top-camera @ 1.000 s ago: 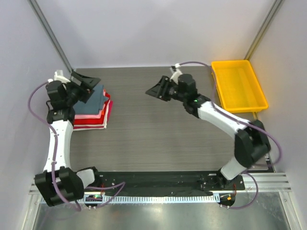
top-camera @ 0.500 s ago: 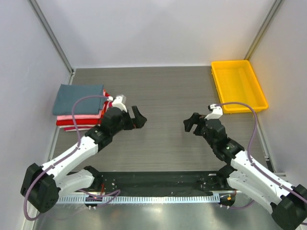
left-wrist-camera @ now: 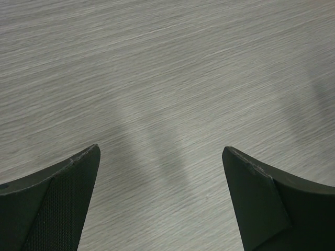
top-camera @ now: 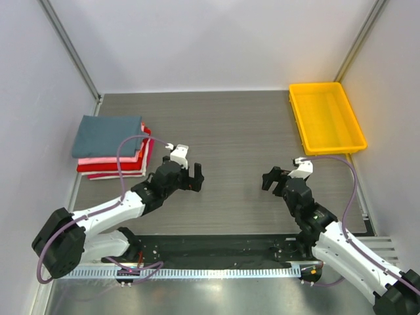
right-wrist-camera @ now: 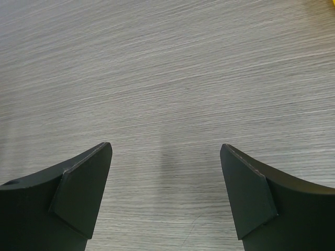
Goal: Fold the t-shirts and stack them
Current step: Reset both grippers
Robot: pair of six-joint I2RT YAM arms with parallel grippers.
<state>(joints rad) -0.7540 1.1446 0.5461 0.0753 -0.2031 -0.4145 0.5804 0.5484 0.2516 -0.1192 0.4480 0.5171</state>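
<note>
A stack of folded t-shirts [top-camera: 108,144] lies at the table's left edge in the top view: a slate blue-grey one on top, pink, red and white layers below it. My left gripper [top-camera: 190,176] hovers over bare table to the right of the stack, jaws open and empty. My right gripper [top-camera: 277,178] stands over the table's right half, also open with nothing in it. In the wrist views the left gripper [left-wrist-camera: 161,154] and the right gripper [right-wrist-camera: 166,149] show only grey wood grain between their black fingers.
A yellow plastic tray [top-camera: 326,117] sits at the back right corner, nothing in it. Grey walls close in the table at the back and both sides. The black rail with both arm bases [top-camera: 216,248] runs along the near edge.
Both arms have drawn back from the far side toward the near edge and lowered over the table. The left gripper left the stack. Both jaws opened wider.
</note>
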